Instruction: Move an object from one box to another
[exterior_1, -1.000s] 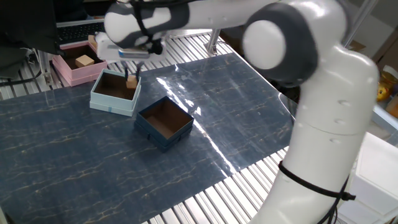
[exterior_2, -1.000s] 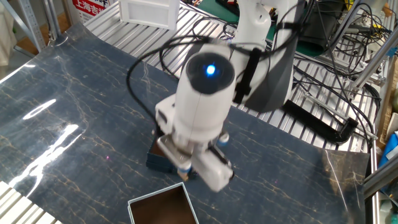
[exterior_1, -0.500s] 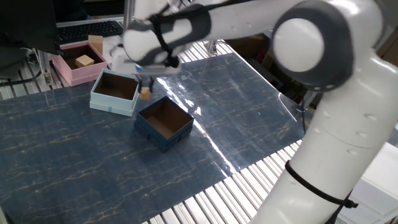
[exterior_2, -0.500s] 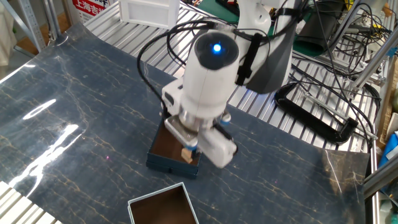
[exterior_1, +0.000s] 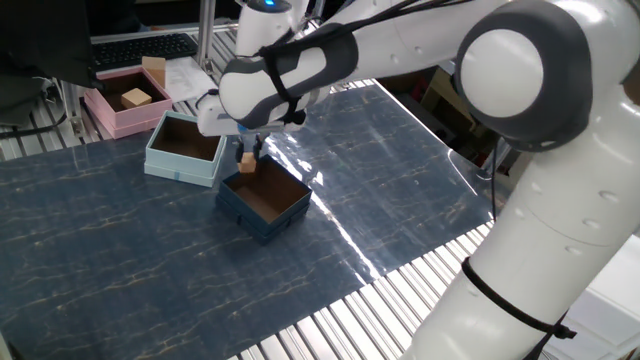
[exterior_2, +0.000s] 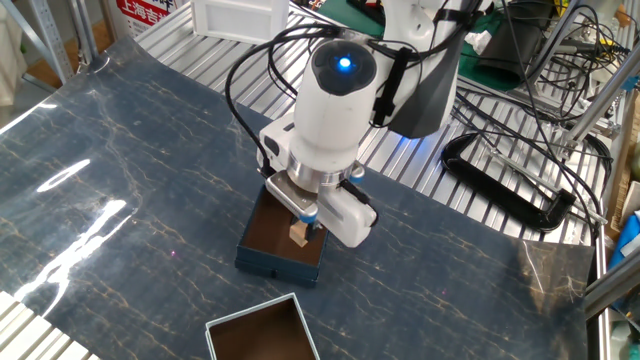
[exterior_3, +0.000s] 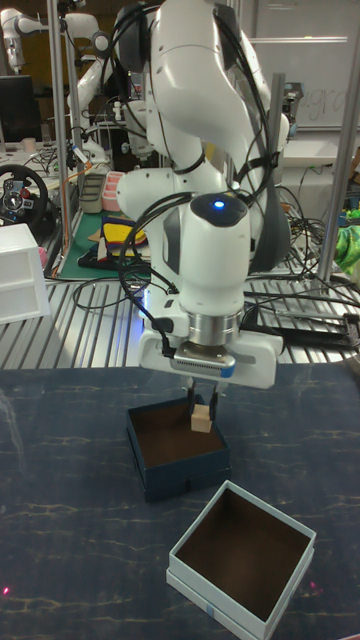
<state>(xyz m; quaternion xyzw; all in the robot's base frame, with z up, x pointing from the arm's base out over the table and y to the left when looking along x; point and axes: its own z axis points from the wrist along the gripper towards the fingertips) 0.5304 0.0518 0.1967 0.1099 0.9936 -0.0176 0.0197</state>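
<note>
My gripper (exterior_1: 246, 157) is shut on the small tan wooden cube (exterior_1: 246, 162), which hangs just above the dark navy box (exterior_1: 268, 200), over its edge nearest the light-blue box (exterior_1: 185, 150). In the other fixed view the cube (exterior_2: 299, 233) hangs over the navy box (exterior_2: 268, 266), with the light-blue box (exterior_2: 216, 326) at the bottom edge. The tall fixed view has the cube (exterior_3: 202, 419) between the fingers, above the navy box (exterior_3: 185, 473). In front of it stands the light-blue box (exterior_3: 291, 590). Its brown inside holds nothing.
A pink box (exterior_1: 118, 118) holding a larger tan block (exterior_1: 135, 98) stands at the back left, behind the light-blue box. Black cables (exterior_2: 520, 200) lie on the slatted metal surface beyond the blue mat. A white drawer unit (exterior_3: 20, 270) stands at the left.
The gripper has carried the cube out of the light-blue box and sideways to above the navy box. Both boxes have stayed in place.
</note>
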